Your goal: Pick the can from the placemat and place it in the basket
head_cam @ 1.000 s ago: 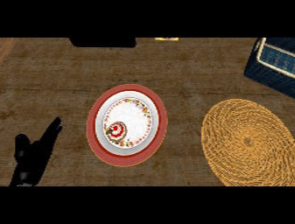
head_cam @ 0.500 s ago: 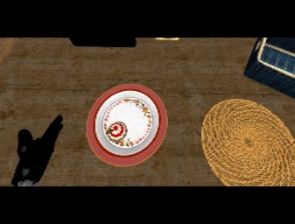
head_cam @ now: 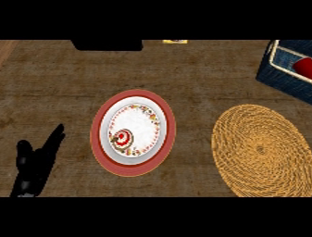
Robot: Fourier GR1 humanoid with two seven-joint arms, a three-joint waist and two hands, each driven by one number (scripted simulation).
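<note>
Beside woven placemat [head_cam: 264,150]: plate [head_cam: 133,133]; left hand [head_cam: 35,166] resting.

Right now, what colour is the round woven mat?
The placemat is golden yellow, woven in a spiral; the head view shows it well.

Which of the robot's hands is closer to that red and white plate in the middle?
Left. The left hand rests open beside the plate, on its left and not touching it. The right hand shows nowhere in the view, so only the left can be placed.
</note>
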